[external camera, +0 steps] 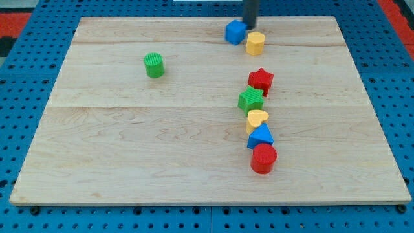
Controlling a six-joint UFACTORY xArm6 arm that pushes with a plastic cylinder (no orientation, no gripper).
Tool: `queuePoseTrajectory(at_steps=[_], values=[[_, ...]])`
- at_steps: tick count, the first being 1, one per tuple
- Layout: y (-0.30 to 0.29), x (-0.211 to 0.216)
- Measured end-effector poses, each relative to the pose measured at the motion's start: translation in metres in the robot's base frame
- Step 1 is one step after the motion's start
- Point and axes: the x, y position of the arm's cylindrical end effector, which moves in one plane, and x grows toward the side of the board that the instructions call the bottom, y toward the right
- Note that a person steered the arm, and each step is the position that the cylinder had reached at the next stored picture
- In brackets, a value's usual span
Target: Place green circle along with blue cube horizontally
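Observation:
The green circle (154, 65) is a short green cylinder at the view's upper left of the wooden board (129, 142). The blue cube (235, 32) sits near the view's top edge, right of centre, well apart from the green circle. My tip (249, 26) comes down from the view's top and stands just behind and to the right of the blue cube, touching or nearly touching it, above the yellow block.
A yellow hexagonal block (255, 43) lies right beside the blue cube. Below it runs a column: red star (261, 81), green star (251, 99), yellow heart (257, 119), blue triangle (260, 136), red cylinder (263, 158). Blue pegboard surrounds the board.

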Motion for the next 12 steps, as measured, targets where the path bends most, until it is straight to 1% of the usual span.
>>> queuePoseTrajectory(at_steps=[1,2,3,4,5,6,7,8,9,10,11,12], values=[[-0.074,0.012],[-0.077,0.048],[-0.077,0.014],[-0.021,0.017],[0.015,0.041],[-0.015,0.085],[-0.016,0.056],[-0.015,0.017],[-0.045,-0.011],[-0.076,0.055],[-0.079,0.068],[-0.040,0.069]])
